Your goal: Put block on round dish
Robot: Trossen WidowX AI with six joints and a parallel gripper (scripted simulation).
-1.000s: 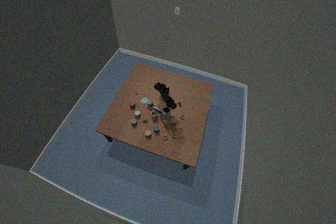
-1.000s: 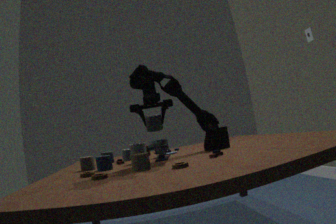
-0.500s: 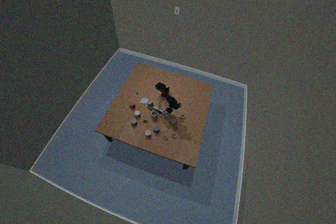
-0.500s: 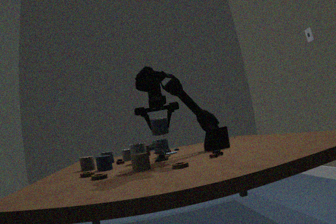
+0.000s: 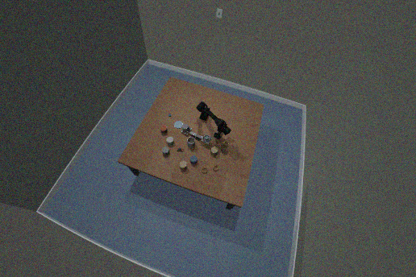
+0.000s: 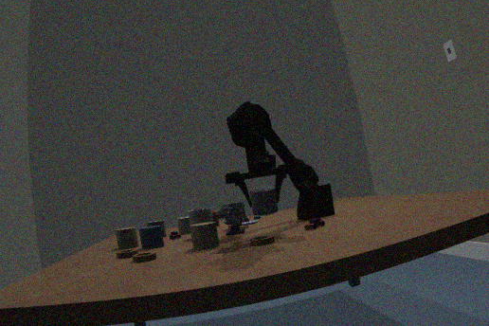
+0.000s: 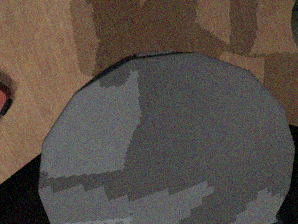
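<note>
My gripper (image 5: pixel 222 129) (image 6: pixel 263 201) is shut on a grey cup (image 6: pixel 264 204) (image 7: pixel 200 130), held above the table to the right of the balance in the top view. The cup fills most of the wrist view. The balance (image 5: pixel 195 135) spans the middle of the table; its near pan (image 5: pixel 206 139) has no cup on it. The other cup (image 5: pixel 185 129) stands at its far end, beside the pale round dish (image 5: pixel 177 125). No block can be made out; the image is dark and grainy.
A large grey cup (image 5: pixel 191 142), a cream cup (image 5: pixel 214 150) (image 6: pixel 205 235), a blue cup (image 5: pixel 193 159) (image 6: pixel 152 237), other cups and flat rings (image 5: pixel 205 170) (image 6: pixel 144 257) stand around the balance. A dark red object (image 6: pixel 315 225) (image 7: pixel 3 100) lies by the arm base.
</note>
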